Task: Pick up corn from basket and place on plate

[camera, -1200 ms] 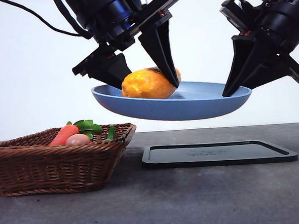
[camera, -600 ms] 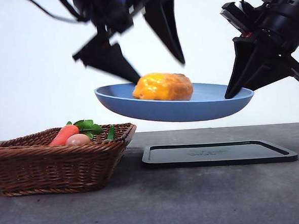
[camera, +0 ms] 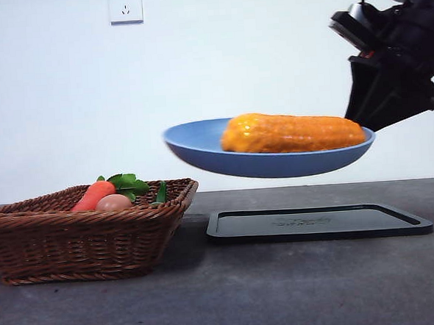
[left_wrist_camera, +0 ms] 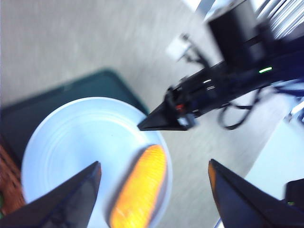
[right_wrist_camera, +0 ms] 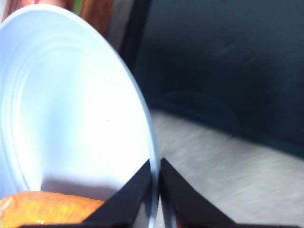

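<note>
The light-blue plate (camera: pixel 201 145) hangs in the air above the black tray, tilted slightly. My right gripper (camera: pixel 355 114) is shut on its right rim; in the right wrist view both jaws pinch the plate's edge (right_wrist_camera: pixel 153 156). The yellow-orange corn (camera: pixel 292 132) lies lengthwise on the plate, close to that gripper, and shows in both wrist views (right_wrist_camera: pixel 45 209) (left_wrist_camera: pixel 140 187). My left gripper (left_wrist_camera: pixel 154 162) is open high above the plate (left_wrist_camera: pixel 71 142), holding nothing, and is out of the front view. The wicker basket (camera: pixel 89 233) stands at the left.
The basket holds a carrot (camera: pixel 94 193) with green leaves and a small pinkish-brown ball (camera: pixel 113 203). A flat black tray (camera: pixel 316 223) lies on the grey table below the plate. A wall socket (camera: pixel 125 6) is on the back wall.
My left gripper let go of the corn and rose out of the front view. The corn settled flat along the plate, which shifted a little to the right.
</note>
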Robot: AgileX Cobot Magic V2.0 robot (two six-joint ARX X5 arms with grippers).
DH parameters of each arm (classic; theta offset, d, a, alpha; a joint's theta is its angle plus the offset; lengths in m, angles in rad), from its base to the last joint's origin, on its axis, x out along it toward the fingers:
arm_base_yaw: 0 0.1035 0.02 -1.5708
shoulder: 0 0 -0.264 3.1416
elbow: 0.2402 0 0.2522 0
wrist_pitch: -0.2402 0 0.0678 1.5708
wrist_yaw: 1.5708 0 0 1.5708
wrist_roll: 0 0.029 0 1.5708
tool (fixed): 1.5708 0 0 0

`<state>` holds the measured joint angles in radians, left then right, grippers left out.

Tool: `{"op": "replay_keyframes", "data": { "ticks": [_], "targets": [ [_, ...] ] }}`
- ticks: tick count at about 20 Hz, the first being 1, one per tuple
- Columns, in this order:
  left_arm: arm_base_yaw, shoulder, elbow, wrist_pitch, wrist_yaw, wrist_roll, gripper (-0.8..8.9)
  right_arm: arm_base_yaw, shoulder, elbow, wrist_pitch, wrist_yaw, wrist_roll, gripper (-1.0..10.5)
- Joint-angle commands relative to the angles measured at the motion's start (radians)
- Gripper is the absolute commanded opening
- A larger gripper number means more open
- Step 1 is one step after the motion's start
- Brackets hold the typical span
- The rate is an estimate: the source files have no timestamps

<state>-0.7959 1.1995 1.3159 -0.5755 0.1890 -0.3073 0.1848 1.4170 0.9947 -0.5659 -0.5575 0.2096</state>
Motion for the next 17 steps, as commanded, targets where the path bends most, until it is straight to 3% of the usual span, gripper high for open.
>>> {"op": "replay_keyframes", "data": {
  "ticks": [1,8,17],
  "targets": [
    [-0.006,-0.040,0.023,-0.007,0.002,0.012,3.68,-0.045,0.036,0.048,0.009,-0.008,0.000,0.0],
    [-0.006,-0.163,0.023,-0.057,0.002,0.011,3.67,-0.151,0.240,0.231,0.001,-0.007,0.012,0.0],
    [-0.006,-0.187,0.023,-0.083,0.002,0.011,3.67,-0.163,0.530,0.380,0.018,0.001,0.019,0.0]
  ]
}}
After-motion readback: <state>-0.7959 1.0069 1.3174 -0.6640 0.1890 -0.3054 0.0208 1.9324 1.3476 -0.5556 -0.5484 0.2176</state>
